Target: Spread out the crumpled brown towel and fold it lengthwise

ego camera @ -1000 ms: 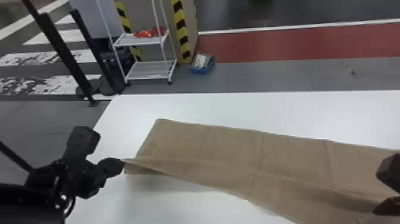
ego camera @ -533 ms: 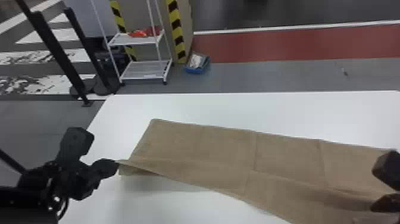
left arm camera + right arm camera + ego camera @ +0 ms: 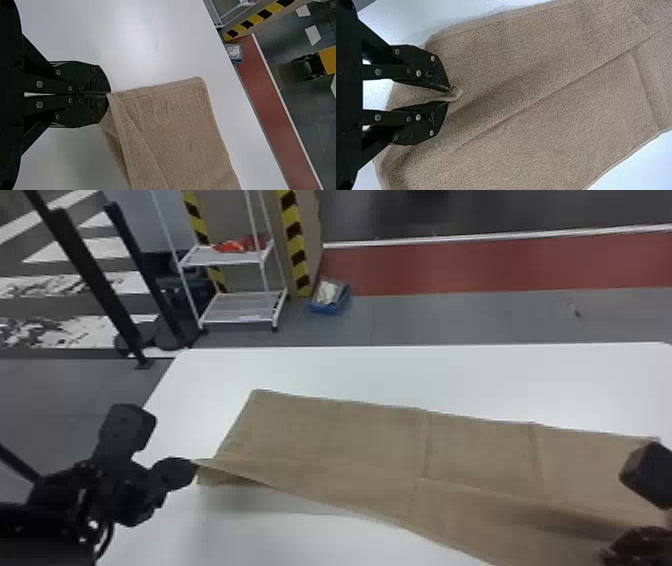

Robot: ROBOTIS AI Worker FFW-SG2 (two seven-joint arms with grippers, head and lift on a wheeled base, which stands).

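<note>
At the left of the head view, my left gripper holds the near-left corner of the brown towel slightly above the table. The left wrist view has the left gripper shut on that corner of the towel, with an edge folded over beside it. At the right edge of the head view is my right gripper, over the towel's near-right part. In the right wrist view, the right gripper pinches a raised fold of the towel. The towel lies lengthwise across the table with long creases.
The white table extends behind the towel and in front of its left part. Beyond it on the floor stand a white shelf cart, a blue bin and black posts.
In the head view the whole scene has shifted slightly left, and more of the towel's right end shows. Both grippers stay at the towel, which keeps nearly the same shape.
</note>
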